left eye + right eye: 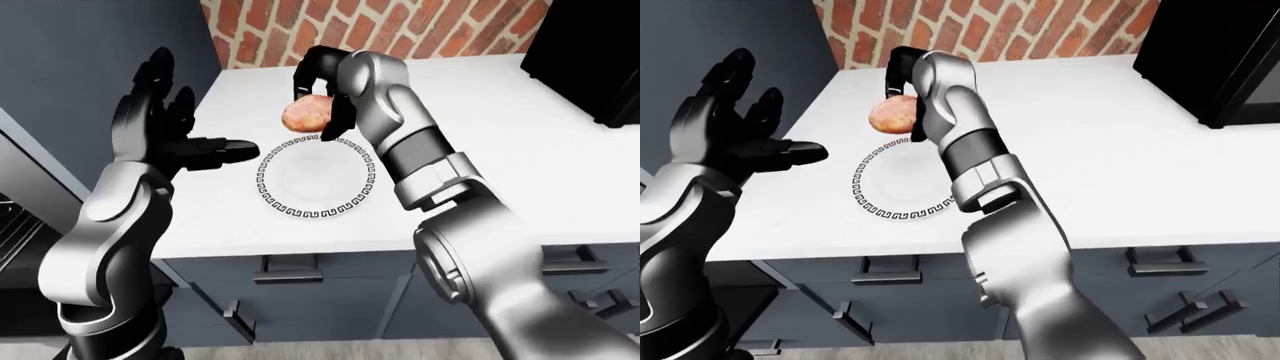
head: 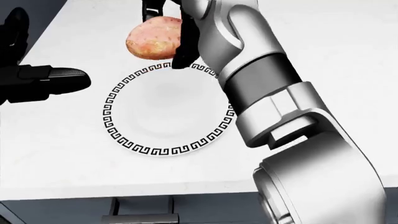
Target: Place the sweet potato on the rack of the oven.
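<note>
1. Already the sweet potato is off the plate: the right hand has its dark fingers closed round it and holds it in the air above the plate's far rim, by the top of the left-eye view.
2. The plate, white with a black key-pattern border, lies bare on the white counter, just below the lifted potato.
3. The left hand hangs open beside the plate at the view's left, fingers spread wide and holding nothing.
4. So the pick-up looks done; the carry and the placing are all still to do.
5. No oven rack can be told for certain. A dark appliance stands at the right-eye view's upper right, well apart from the potato, and something dark shows at the left-eye view's left edge.
</note>
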Robot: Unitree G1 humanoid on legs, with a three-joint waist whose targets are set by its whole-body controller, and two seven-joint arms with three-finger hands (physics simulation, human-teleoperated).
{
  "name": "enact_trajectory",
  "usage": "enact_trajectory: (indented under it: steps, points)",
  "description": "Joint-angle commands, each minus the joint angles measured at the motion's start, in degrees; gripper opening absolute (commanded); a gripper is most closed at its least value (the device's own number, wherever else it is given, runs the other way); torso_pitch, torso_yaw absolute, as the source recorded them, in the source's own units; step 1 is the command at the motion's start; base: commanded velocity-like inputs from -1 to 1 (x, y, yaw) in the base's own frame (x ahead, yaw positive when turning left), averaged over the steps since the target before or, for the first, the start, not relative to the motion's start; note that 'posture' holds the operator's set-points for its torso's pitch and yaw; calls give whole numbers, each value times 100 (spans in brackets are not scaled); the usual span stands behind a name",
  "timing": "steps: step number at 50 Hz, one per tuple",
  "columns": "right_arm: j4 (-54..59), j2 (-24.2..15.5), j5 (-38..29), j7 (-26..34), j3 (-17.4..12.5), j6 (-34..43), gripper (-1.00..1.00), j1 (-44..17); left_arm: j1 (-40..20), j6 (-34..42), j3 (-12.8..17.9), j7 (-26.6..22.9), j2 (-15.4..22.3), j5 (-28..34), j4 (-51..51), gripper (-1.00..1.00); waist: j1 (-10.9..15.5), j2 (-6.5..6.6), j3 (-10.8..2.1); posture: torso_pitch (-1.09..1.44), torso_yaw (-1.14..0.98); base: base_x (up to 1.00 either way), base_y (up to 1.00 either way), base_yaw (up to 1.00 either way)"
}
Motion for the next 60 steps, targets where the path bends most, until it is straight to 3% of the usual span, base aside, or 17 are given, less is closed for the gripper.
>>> enact_trajectory:
  steps: [1,9,35,38,40,41,54,58,60]
  points:
    - [-349,-82,105,96,7,155,-100,-228,-156,-143,69,11,70,-1,-175,100,-6,35,-169,0,0,0,0,0]
    - [-939,-342,-41,608,88,505,-100,-163,-145,-149,67,16,62,1,-198,100,5,30,-162,0,0,0,0,0]
    - [-2630,-1654,-821,2012,-303,698,-100,324,-207,-101,64,40,78,-12,-232,100,4,-14,-166,0,0,0,0,0]
    - [-2742,-1671,-876,2061,-329,713,-100,406,-173,-126,55,30,69,-5,-242,100,-2,-23,-165,0,0,0,0,0]
    - [-2733,-1676,-901,2043,-344,712,-100,399,-188,-104,69,31,79,-14,-249,100,4,-36,-331,0,0,-15,0,0]
    - [-2748,-1677,-904,2049,-351,709,-100,421,-195,-86,73,37,81,-22,-263,100,4,-52,-337,0,0,-15,0,0]
    - [-2695,-1674,-936,1972,-354,654,-100,461,-206,-166,36,22,60,24,-180,100,42,-70,-268,0,0,-15,0,0]
    - [-2724,-1671,-962,1981,-351,655,-100,487,-211,-139,55,13,72,10,-194,100,30,-120,-222,0,0,-15,0,0]
    - [-2738,-1675,-975,2004,-348,654,-100,485,-222,-103,68,20,80,-9,-213,100,23,-192,-266,0,0,-15,0,0]
